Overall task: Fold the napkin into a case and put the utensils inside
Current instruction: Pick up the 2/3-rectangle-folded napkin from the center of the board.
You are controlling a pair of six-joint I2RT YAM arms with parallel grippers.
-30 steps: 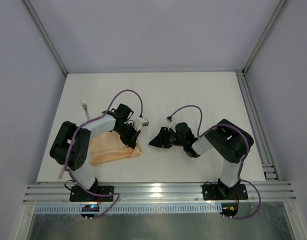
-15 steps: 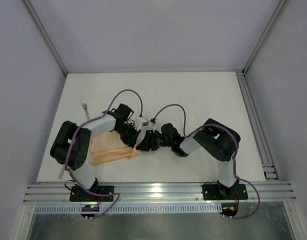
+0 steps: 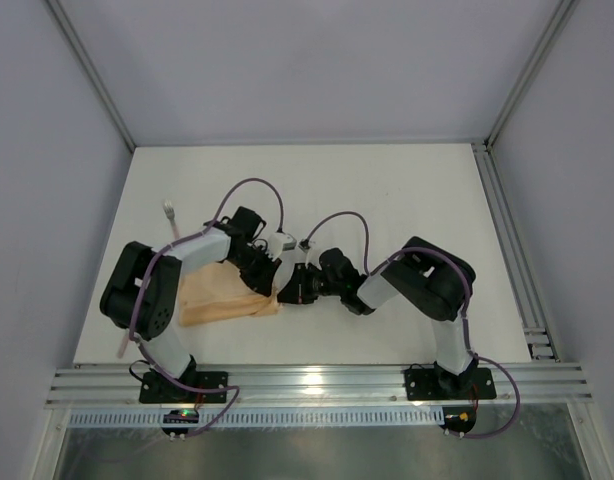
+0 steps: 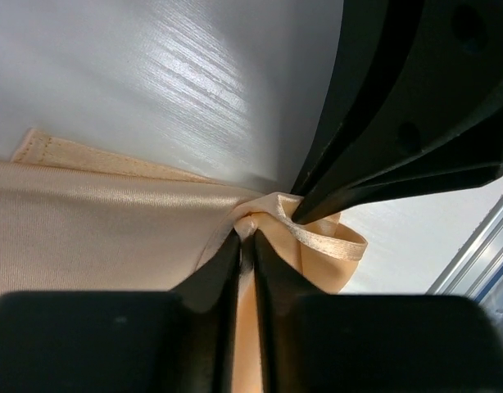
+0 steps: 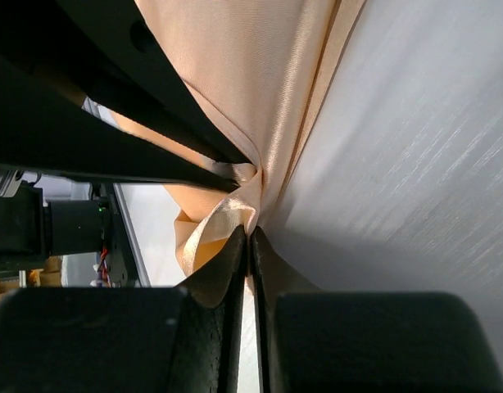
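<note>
At the right corner of the soft peach-orange cloth napkin [image 3: 219, 302], black left gripper [image 4: 246, 236] and black right gripper [image 5: 250, 232] both pinch the hem; cloth seems limp, light, slippery.

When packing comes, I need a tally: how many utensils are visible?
2: the utensils lie near the table's left edge, one beyond the left arm and one partly under it. Others may be hidden beneath it.

the napkin [image 4: 96, 237] is satiny cloth with a stitched hem; the table [image 4: 153, 74] looks smooth, faintly glossy, perhaps laminate.
</note>
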